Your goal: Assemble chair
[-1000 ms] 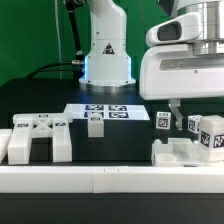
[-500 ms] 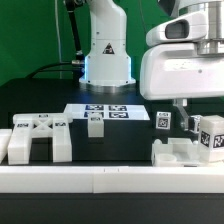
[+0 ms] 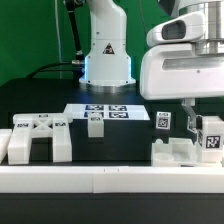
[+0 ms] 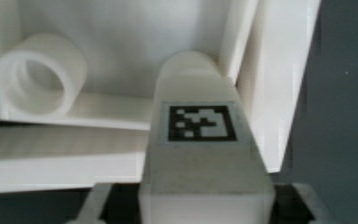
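Chair leg (image 4: 197,130): white and tagged, near the counter's (image 3: 60,95) front edge at the exterior view's right, close to a chunky white part (image 3: 175,152).
Gripper (image 4: 197,198): clamped on the chair leg (which fills the gap in the wrist view).
Arch-shaped block (image 3: 40,140): front edge, the exterior view's left.
Small block (image 3: 95,124): mid-counter, just in front of the marker board (image 3: 100,110).

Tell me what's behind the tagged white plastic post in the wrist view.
A white plastic walled chair part with a round ring socket. The post hides that part's near right corner, so what sits there is unseen.
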`<action>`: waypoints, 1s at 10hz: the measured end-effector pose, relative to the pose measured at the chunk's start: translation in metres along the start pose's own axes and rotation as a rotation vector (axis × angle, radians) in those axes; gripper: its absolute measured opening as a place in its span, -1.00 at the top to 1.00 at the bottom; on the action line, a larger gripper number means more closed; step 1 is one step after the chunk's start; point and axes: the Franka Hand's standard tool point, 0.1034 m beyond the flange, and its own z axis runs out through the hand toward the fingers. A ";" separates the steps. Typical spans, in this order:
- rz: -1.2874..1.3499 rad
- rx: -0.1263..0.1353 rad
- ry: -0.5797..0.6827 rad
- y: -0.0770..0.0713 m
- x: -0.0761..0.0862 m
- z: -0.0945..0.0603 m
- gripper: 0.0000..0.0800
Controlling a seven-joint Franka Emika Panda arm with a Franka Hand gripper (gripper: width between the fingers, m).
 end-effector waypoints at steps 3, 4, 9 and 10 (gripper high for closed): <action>0.182 0.001 0.000 -0.001 0.000 0.000 0.28; 0.233 0.002 0.000 -0.001 0.000 0.000 0.27; 0.872 -0.021 -0.001 -0.006 -0.005 0.000 0.27; 0.970 -0.019 0.000 -0.006 -0.005 0.000 0.27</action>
